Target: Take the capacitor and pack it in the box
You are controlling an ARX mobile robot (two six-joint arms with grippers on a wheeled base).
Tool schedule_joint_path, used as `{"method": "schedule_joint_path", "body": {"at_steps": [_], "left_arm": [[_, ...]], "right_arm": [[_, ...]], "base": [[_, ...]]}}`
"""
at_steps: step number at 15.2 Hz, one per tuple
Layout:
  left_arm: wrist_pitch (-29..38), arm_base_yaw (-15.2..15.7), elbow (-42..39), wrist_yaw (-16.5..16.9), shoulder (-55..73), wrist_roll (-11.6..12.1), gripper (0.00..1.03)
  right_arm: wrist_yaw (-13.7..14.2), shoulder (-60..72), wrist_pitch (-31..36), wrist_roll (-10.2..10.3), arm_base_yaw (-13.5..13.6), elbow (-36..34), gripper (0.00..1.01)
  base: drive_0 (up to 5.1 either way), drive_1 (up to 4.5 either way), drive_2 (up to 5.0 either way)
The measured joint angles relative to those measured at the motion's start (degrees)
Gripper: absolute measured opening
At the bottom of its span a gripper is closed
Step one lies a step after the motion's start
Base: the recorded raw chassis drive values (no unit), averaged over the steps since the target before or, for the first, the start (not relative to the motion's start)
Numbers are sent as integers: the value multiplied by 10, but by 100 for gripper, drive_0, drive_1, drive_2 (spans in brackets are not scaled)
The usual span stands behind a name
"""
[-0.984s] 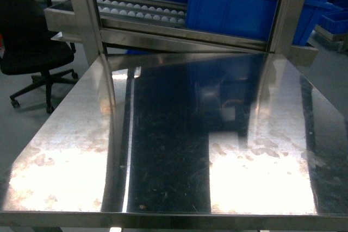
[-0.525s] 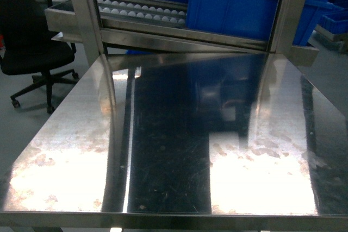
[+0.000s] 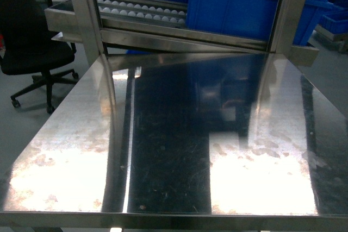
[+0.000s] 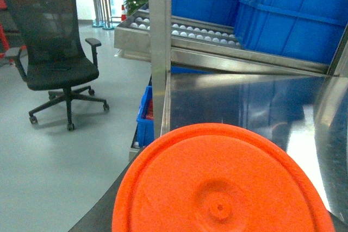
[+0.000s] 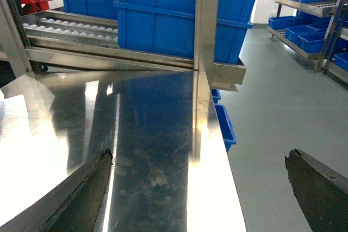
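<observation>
The box is out of view. An orange round plastic face with a raised rim and a small centre dimple fills the bottom of the left wrist view. I cannot tell whether it is the capacitor. It covers my left gripper's jaws; only a dark strip shows beside it at lower left. My right gripper stands open over the right edge of the steel table, with nothing between its dark fingers. Neither gripper shows in the head view.
The shiny steel table fills the head view. Behind it are a steel frame post, a roller conveyor and big blue bins. A black office chair stands at the left. A blue bin sits under the table's right side.
</observation>
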Motion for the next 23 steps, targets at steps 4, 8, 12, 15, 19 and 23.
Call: {"method": "schedule_joint_path", "body": {"at_steps": [4, 8, 12, 15, 19, 23], "left_arm": [[0, 0, 0, 0, 0, 0, 43], [2, 0, 0, 0, 0, 0, 43], [1, 0, 0, 0, 0, 1, 43], [0, 0, 0, 0, 0, 2, 43], [0, 0, 0, 0, 0, 3, 43], [0, 0, 0, 0, 0, 3, 43]], "right_arm": [[0, 0, 0, 0, 0, 0, 98], [0, 0, 2, 0, 0, 0, 98], [0, 0, 1, 0, 0, 0, 98], [0, 0, 0, 0, 0, 0, 98], [0, 0, 0, 0, 0, 0, 98], [0, 0, 0, 0, 0, 0, 98]], "base": [[0, 0, 0], [0, 0, 0], [0, 0, 0], [0, 0, 0], [0, 0, 0], [0, 0, 0]]}}
